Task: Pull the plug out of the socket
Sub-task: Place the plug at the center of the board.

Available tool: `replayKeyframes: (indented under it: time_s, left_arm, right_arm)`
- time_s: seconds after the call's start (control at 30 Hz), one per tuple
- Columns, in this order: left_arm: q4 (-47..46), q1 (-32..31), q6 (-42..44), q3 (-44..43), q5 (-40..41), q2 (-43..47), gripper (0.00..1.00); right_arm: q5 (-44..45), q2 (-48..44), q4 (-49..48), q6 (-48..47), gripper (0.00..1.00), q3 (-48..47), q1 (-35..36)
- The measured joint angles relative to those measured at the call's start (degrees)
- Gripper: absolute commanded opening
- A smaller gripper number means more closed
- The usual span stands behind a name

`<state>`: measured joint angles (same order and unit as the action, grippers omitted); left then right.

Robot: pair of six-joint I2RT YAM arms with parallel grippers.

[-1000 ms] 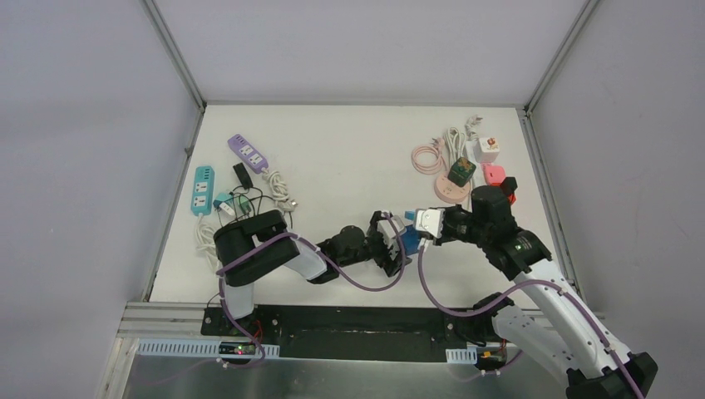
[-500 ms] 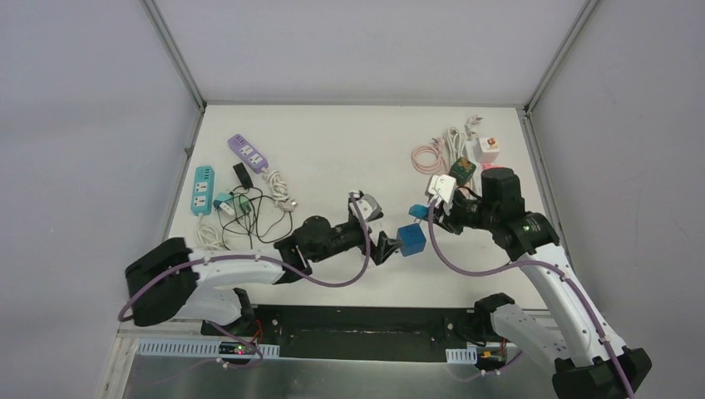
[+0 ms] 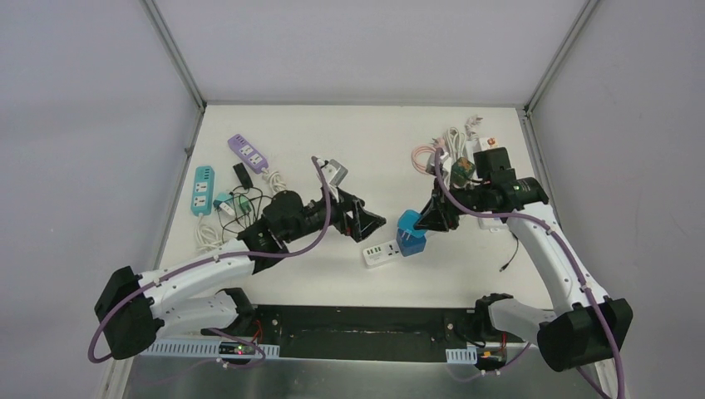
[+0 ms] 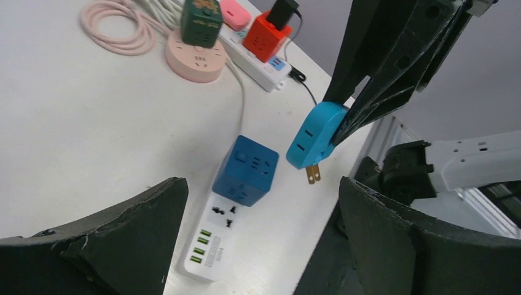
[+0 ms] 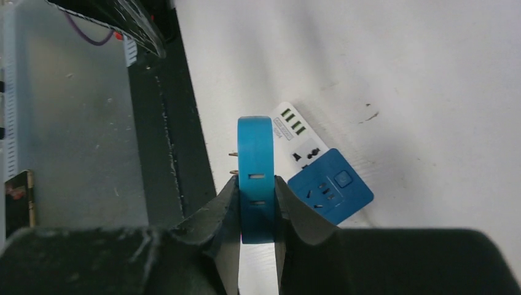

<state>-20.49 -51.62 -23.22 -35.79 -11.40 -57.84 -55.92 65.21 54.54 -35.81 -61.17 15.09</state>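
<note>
While your right gripper (image 5: 255, 184) clamped the blue plug (image 4: 316, 132), your left gripper (image 3: 370, 223) gaped; the plug hung clear of the power strip (image 4: 209, 255).

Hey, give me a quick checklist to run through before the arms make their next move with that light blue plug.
1. Plug free of any socket, prongs bare: ok.
2. Right jaws clamped on the plug: ok.
3. Left jaws open, holding nothing: ok.
4. Blue cube adapter sits on the white power strip: ok.
5. Prongs straight: ok.
</note>
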Motion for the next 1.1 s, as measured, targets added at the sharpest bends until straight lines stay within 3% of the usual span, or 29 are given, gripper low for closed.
replayKeyframes:
  time_s: [0.2,0.53,0.8,1.1]
  left_arm:
    - [-1.1,0.7,-6.0,-5.5,-8.0,-8.5,0.89]
    - [-8.5,1.1,-13.9,-7.4,-17.7,-18.6,0.71]
    - [-16.9,1.9,-18.2,-7.4,-21.8,-19.1,0.44]
    - [-20.8,3.0,-21.6,-7.4,-24.4,-21.9,0.43]
  right_arm:
    - [-4.3,0.0,0.2,4.0,0.00,0.5,0.0]
    - [-9.2,1.3,-4.4,12.0,0.00,3.2,0.0]
    - [-10.4,2.3,-6.4,14.3,0.00,3.9,0.0]
    - [-11.5,2.5,-7.5,15.7,0.00,3.9,-0.2]
